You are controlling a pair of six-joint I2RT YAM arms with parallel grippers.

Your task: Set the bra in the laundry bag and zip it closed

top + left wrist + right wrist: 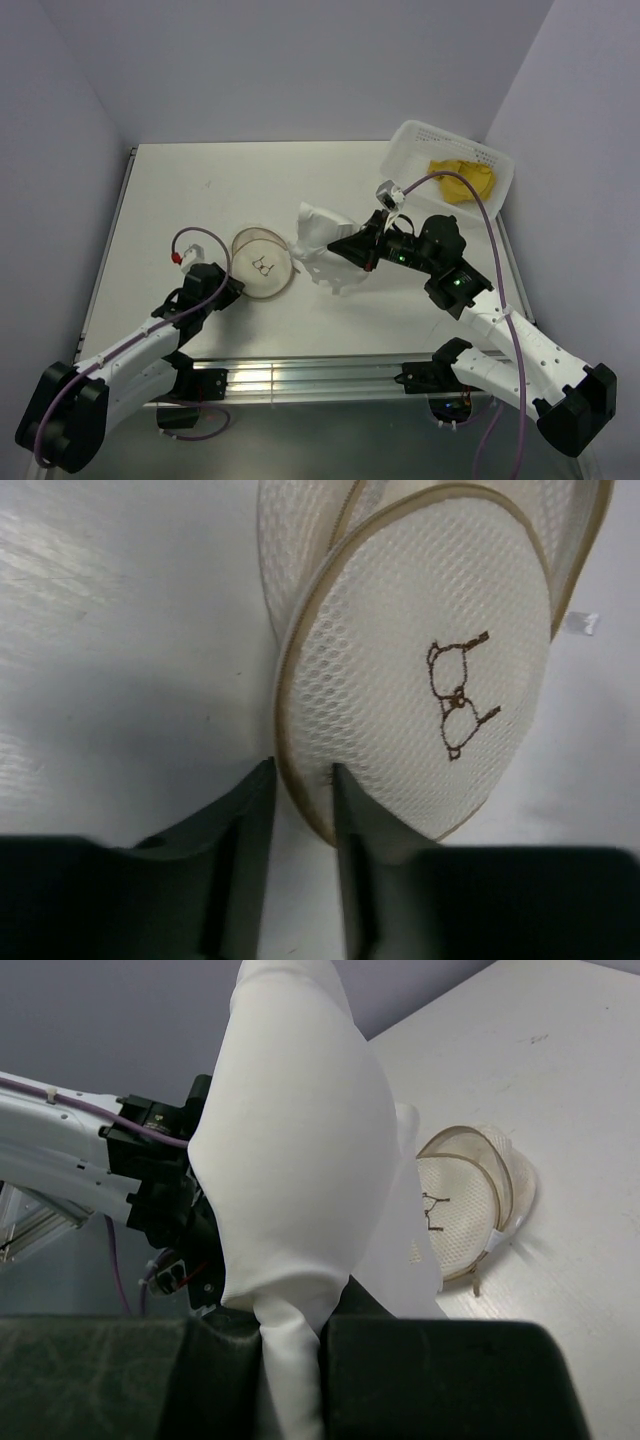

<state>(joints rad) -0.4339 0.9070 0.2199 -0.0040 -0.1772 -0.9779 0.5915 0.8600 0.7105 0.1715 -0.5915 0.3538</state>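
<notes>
In your left wrist view the laundry bag [420, 680] runs off the top edge, so you get only its flap and part of the drum behind it, and the left gripper [303, 772] is cut off at the bottom edge. In your right wrist view the white fabric [300, 1140] rises past the top edge and covers the fingertips of the right gripper [292, 1332] and part of the left arm [60, 1130]. From above, the yellow cloth is crossed by the purple cable [480, 205] and partly sunk behind the wall of the basket [420, 135], and the bag's zip pulls are too small for you to make out.
</notes>
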